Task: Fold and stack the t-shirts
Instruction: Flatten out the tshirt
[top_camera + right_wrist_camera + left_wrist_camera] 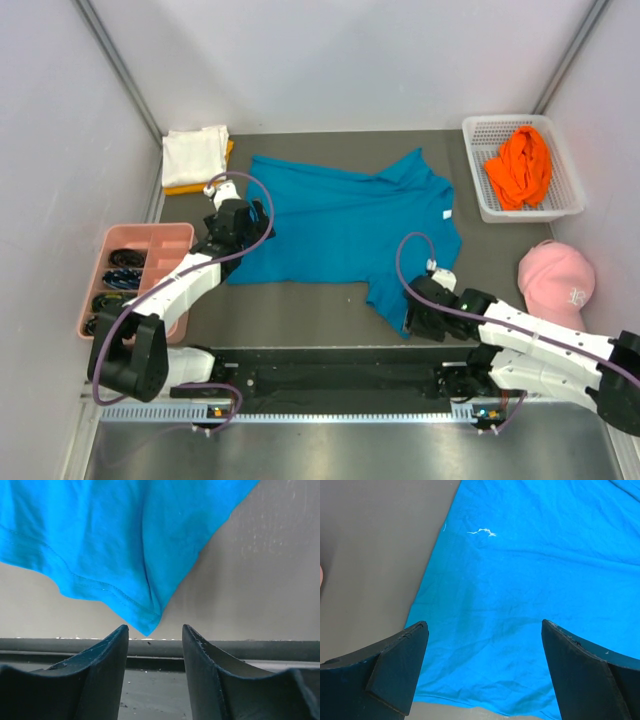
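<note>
— Where do we see the blue shirt (340, 225)?
— Spread flat on the table (300, 310). Our left gripper (485, 645) gapes wide above its left edge, holding nothing.
— And our right gripper (155, 632)?
— Parted a little, empty, a shirt corner just beyond its tips.

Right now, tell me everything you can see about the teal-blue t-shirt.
The teal-blue t-shirt is plain soft cloth, spread open and unfolded on the dark table, mostly flat with creases bunched near its far right end. A small white tag shows there, a white thread lies on it near the left side, and its edge has a stitched hem. The open left gripper hovers over its left edge; the open right gripper faces its near corner. Whether either touches it is unclear.
</note>
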Controlling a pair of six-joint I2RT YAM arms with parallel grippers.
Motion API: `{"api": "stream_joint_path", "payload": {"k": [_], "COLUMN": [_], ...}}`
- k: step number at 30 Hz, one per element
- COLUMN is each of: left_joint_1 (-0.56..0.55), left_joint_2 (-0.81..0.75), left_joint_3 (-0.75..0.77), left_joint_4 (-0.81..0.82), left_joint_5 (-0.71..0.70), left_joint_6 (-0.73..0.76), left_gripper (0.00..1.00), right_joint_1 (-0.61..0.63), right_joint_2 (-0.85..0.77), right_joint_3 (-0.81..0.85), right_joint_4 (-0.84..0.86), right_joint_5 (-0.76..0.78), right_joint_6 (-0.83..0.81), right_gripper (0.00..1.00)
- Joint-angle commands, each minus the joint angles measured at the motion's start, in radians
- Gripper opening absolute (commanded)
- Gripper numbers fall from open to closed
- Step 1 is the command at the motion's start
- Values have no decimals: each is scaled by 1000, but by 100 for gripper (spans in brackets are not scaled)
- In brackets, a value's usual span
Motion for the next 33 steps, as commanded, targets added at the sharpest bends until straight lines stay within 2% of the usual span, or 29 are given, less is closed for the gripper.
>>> {"api": "stream_joint_path", "payload": {"k": [1,22,25,29,31,33], "left_joint_1": [6,6,6,6,6,6], "left_joint_2": [-29,-18,-14,-11,-11,-12], "left_joint_3": [-10,14,19,18,19,18], "left_joint_4": [4,4,3,3,1,1], "left_joint_5": [-22,-28,-26,-28,-29,-34], "left_joint_6": [2,13,11,13,14,14], "left_gripper": [99,99,99,99,99,99], "right_joint_1": [28,30,28,28,28,28], "right_joint_2": [6,123,127,129,127,126], "right_joint_3": [-8,-17,-19,-25,-29,-32], "right_joint_4": [19,131,136,136,133,131], "right_joint_5": [23,38,42,38,37,32], "right_joint_6": [50,42,42,47,48,50], "right_gripper": [47,45,41,28,25,13]}}
